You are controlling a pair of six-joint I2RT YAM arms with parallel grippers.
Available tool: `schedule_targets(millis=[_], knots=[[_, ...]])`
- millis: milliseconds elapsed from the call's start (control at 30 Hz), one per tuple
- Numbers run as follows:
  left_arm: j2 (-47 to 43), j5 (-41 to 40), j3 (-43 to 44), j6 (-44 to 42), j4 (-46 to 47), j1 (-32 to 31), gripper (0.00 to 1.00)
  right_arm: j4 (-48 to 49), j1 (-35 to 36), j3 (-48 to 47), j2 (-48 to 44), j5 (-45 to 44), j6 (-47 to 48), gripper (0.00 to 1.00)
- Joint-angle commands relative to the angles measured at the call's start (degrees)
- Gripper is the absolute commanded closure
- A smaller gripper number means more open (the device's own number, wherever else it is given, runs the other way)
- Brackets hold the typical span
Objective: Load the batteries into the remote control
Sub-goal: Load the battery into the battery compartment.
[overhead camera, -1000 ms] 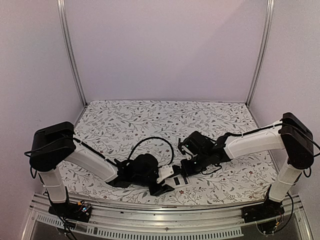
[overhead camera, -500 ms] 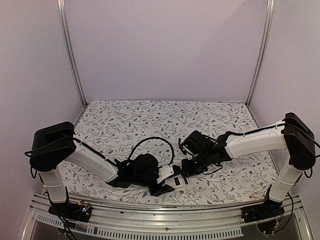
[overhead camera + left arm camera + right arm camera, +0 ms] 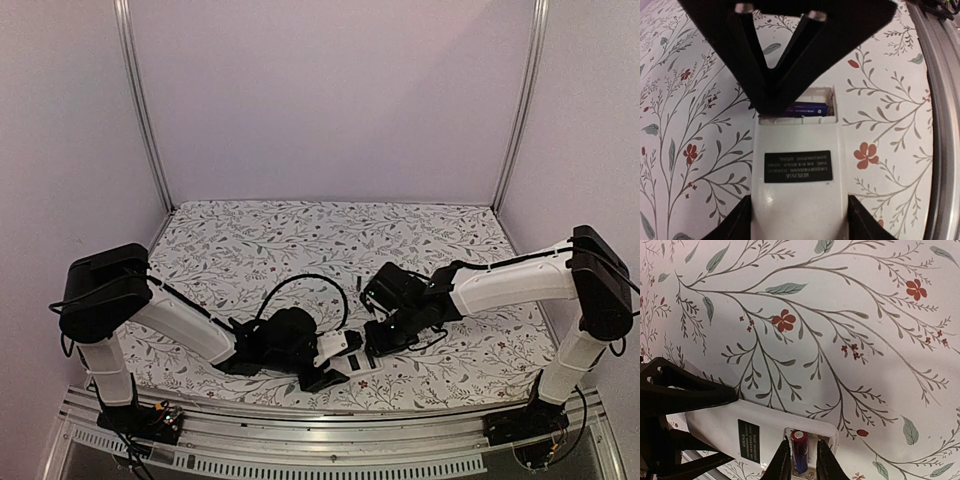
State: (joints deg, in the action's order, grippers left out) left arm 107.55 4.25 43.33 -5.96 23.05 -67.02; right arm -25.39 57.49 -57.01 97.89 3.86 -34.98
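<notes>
The flat white remote control (image 3: 799, 142) is clamped by the left gripper (image 3: 799, 216). A thin dark battery (image 3: 799, 446) in its slot is between the right gripper's parted fingers.

Lab booth: aluminium frame (image 3: 139, 110), blank walls (image 3: 330, 100)

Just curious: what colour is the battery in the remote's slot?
The battery in the remote is dark blue, red-tipped; clearest in right wrist view.
</notes>
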Motion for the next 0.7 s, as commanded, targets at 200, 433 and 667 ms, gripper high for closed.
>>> schedule_targets(millis=[200, 433, 667], knots=[[4.0, -2.0, -2.5, -1.5, -9.9, -0.2, 0.51, 0.0, -0.3, -3.4, 0.7, -1.2, 1.4, 0.86], [3.9, -2.0, -2.5, -1.5, -9.9, -0.2, 0.51, 0.8, -0.3, -1.7, 1.0, -0.5, 0.7, 0.89], [4.1, -2.0, -2.3, -1.5, -10.1, -0.2, 0.51, 1.7, -0.4, -1.0, 2.8, -0.3, 1.0, 0.89]])
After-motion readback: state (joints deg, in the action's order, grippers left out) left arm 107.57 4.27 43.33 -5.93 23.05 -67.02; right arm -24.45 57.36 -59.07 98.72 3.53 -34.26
